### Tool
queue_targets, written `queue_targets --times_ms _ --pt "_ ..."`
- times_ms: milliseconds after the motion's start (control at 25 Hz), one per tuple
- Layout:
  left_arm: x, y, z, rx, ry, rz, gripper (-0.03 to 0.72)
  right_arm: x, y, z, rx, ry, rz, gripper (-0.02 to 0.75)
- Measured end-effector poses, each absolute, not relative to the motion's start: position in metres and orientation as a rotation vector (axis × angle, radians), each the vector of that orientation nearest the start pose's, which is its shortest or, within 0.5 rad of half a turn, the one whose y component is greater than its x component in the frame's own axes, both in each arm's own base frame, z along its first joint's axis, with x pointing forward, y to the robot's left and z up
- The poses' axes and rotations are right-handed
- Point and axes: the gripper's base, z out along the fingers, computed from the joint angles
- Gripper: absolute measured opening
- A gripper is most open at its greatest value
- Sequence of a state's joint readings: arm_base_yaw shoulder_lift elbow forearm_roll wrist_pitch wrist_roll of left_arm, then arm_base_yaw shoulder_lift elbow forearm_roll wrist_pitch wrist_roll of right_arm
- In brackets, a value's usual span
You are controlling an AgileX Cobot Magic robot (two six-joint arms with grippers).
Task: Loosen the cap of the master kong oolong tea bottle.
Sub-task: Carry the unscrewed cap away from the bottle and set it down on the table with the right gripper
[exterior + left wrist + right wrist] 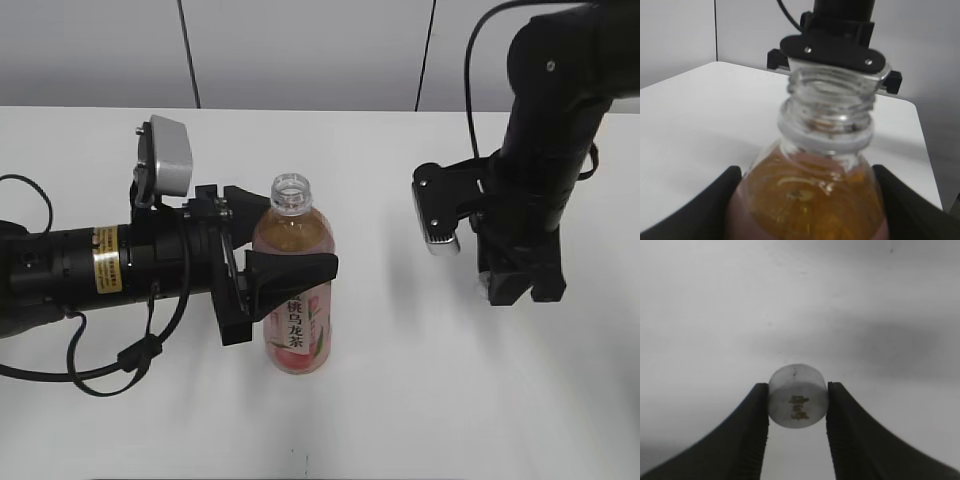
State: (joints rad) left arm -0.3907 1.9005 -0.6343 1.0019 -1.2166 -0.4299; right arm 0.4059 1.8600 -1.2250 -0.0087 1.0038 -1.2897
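The master kong oolong tea bottle [298, 290] stands upright on the white table, its threaded neck open and without a cap. My left gripper [262, 255] is shut on the bottle's shoulder; in the left wrist view the black fingers flank the amber bottle [810, 200]. My right gripper [520, 290] points down at the table on the right, well apart from the bottle. In the right wrist view it [798, 402] is shut on the small white cap [798, 396], which has a dark mark on top and is close above the table.
The white table [400, 400] stretches around both arms. A grey wall with dark seams stands behind. The left arm's cable [100, 370] loops on the table at the front left.
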Motion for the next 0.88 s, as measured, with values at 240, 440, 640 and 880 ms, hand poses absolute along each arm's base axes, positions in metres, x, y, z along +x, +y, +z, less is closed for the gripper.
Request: queue_targets --times_ms 240,440,640,880 --pt "0.249 -0.180 0.143 1.034 1.491 -1.035 0.455 0.327 0.141 0.137 -2.324 2.137 0.026 0.284" --pt "0.249 -0.180 0.143 1.033 1.491 -1.035 0.455 0.329 0.143 0.138 -2.160 2.294 0.030 0.468" --pt "0.249 -0.180 0.143 1.033 1.491 -1.035 0.455 0.333 0.143 0.159 -2.079 2.418 0.024 0.579" --pt "0.249 -0.180 0.143 1.034 1.491 -1.035 0.455 0.351 0.151 0.222 -1.680 2.587 -0.015 0.494"
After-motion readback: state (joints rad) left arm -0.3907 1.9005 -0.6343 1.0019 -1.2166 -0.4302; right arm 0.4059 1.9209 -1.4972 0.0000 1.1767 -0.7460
